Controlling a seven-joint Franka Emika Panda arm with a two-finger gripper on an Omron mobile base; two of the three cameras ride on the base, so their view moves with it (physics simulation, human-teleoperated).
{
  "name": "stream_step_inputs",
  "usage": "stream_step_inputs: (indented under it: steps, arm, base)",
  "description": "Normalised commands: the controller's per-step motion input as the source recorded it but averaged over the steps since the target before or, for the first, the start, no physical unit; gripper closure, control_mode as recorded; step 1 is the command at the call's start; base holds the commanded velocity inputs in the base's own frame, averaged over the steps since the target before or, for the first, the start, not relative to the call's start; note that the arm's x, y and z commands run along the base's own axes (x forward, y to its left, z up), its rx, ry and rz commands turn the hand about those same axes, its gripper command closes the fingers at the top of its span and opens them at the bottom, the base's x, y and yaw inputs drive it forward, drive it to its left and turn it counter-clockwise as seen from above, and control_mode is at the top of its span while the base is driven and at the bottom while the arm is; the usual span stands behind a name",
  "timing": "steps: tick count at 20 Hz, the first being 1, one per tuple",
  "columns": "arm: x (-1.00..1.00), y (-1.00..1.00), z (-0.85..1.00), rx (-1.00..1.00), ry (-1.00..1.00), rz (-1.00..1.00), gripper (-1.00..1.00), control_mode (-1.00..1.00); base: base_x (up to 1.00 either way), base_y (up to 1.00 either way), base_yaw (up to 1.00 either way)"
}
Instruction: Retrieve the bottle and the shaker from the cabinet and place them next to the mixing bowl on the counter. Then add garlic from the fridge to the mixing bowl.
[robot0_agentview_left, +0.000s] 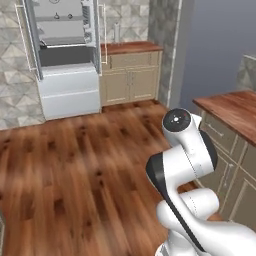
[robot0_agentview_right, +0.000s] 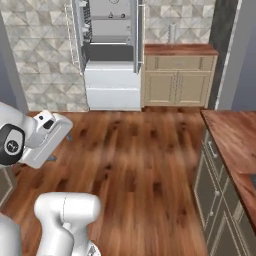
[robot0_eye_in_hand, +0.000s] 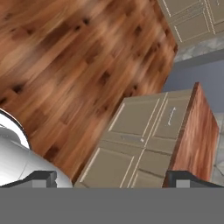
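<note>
Even, bright rendered light with no clear source; shadows faint; textures soft and slightly blurred; no glare.

Left base view: from behind the arm, high over the wood floor (robot0_agentview_left: 75, 165), facing the open fridge (robot0_agentview_left: 65, 55) far across the room, slightly left of centre. Right base view: same fridge (robot0_agentview_right: 111, 50) dead ahead, equally far — both sharing it, the beige cabinet (robot0_agentview_right: 177, 80) right of it, the floor. Hand view: tilted, rolled, looking down at floor and nearby cabinet fronts (robot0_eye_in_hand: 140, 144) — fridge out of frame.
</note>
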Motion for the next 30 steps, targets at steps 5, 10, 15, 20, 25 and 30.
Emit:
stream_step_inputs:
  steps: [5, 10, 15, 20, 25, 30]
  arm:
    - [0.00, 0.00, 0.00, 0.00, 0.00, 0.00, -1.00, 1.00]
    - [0.00, 0.00, 0.00, 0.00, 0.00, 0.00, -1.00, 1.00]
    - [0.00, 0.00, 0.00, 0.00, 0.00, 0.00, -1.00, 1.00]
    - [0.00, 0.00, 0.00, 0.00, 0.00, 0.00, -1.00, 1.00]
    - [0.00, 0.00, 0.00, 0.00, 0.00, 0.00, -1.00, 1.00]
    - [0.00, 0.00, 0.00, 0.00, 0.00, 0.00, -1.00, 1.00]
  base:
    - [0.73, 0.65, -0.15]
    - [0.75, 0.65, -0.15]
    - [0.77, 0.65, -0.15]
    - [0.84, 0.64, -0.11]
    - [0.89, 0.47, -0.01]
    - [0.92, 0.33, 0.00]
